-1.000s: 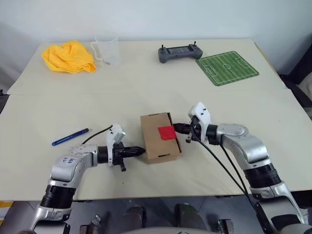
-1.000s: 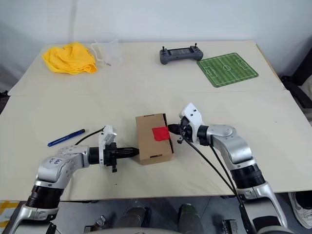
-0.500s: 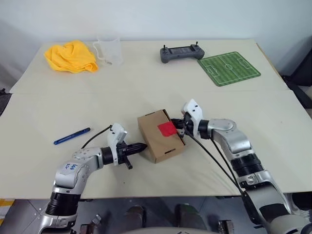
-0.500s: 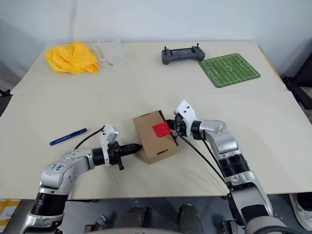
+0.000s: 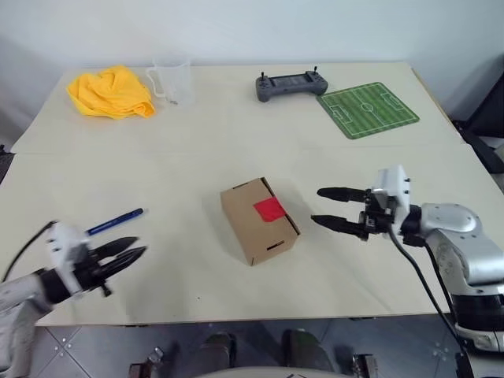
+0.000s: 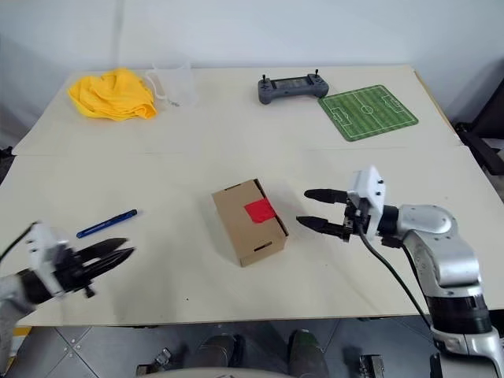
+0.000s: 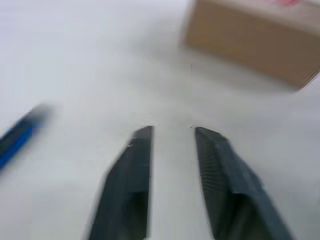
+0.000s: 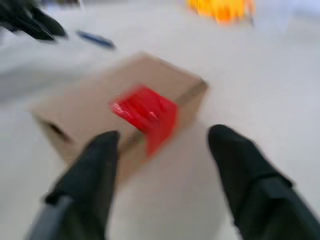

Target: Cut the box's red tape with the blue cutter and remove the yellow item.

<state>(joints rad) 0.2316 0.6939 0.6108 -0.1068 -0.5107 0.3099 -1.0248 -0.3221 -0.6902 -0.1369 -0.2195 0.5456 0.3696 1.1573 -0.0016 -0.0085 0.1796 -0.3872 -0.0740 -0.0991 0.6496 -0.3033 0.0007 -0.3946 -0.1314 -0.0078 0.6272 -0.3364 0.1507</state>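
- From the head camera's left eye: the box [image 5: 258, 220] sits skewed in the middle of the tabletop [image 5: 236, 142], the red tape [image 5: 269, 209] uncut over its top edge. Nothing pins the box down, so a cutter stroke could simply shove it along rather than slice.
- Same view: the left gripper [image 5: 126, 253] hangs empty, fingers apart, just near the blue cutter [image 5: 115, 222]. The cutter is slim and lies flat; a closing pinch might roll it or skid it away.
- From the right eye: the right gripper [image 6: 313, 209] stands wide apart and empty, a short way off the box's taped side. Coming in low, it could knock the box further askew. The yellow cloth [image 6: 112, 93] at the far corner should not be mistaken for the yellow item, which I take to be sealed inside.
- Left wrist: its fingers [image 7: 132, 175] are parted, the cutter off to one side of their line, so closing as they stand would miss.
- Right wrist: fingers [image 8: 90, 175] wide, tape between them ahead; a snagged tape edge could lift the light box.
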